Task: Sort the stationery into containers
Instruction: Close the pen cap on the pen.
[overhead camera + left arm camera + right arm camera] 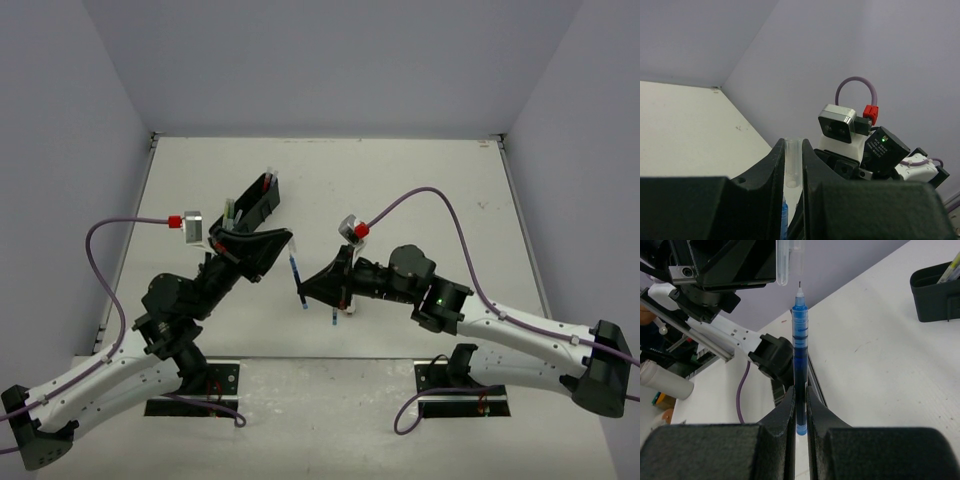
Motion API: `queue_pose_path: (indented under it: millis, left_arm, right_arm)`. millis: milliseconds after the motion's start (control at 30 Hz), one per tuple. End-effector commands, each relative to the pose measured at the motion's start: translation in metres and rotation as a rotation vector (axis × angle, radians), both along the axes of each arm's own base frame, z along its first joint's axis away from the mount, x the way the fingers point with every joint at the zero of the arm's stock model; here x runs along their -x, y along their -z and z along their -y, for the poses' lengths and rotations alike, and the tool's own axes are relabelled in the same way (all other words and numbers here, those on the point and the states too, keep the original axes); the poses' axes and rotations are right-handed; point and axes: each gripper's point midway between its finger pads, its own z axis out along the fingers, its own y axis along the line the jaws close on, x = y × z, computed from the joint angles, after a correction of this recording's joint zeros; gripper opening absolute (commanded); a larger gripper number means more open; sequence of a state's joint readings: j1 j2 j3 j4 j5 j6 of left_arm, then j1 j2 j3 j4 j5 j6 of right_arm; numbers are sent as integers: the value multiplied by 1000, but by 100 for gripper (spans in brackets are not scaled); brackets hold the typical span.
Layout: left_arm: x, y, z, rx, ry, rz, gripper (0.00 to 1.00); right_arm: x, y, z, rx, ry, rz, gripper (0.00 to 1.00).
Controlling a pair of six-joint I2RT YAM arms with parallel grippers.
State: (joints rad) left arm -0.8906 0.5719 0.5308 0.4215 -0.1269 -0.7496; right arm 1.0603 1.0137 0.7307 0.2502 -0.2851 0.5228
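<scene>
My right gripper (800, 392) is shut on a blue pen (800, 365) whose bare tip points up at a clear cap (783, 262). That clear cap (792, 162) is pinched between the jaws of my left gripper (793, 146), with a small gap between cap and pen tip. From above, the left gripper (288, 241) and right gripper (302, 291) meet mid-table around the blue pen (297, 275). The black container (262, 195) stands behind the left gripper with several pens upright in it. It also shows at the upper right as the container (935, 290).
A dark pen (333, 317) and a small red-and-white piece (350, 300) lie on the table under the right wrist. Grey walls close the table at the back and both sides. The right arm's wrist camera (839, 125) faces the left gripper closely.
</scene>
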Motion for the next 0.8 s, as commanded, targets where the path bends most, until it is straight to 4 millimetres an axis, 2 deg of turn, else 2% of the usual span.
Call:
queue_pose_path:
  millis: [0, 467, 767]
  left_arm:
    - [2, -13, -6, 67, -5, 25, 0]
    - [1, -5, -1, 52, 5, 18, 0]
    - [0, 3, 2, 42, 14, 7, 0]
  right_arm:
    - [-4, -25, 3, -69, 36, 58, 0]
    - [-9, -28, 6, -64, 66, 60, 0]
    - [-9, -44, 5, -82, 66, 66, 0]
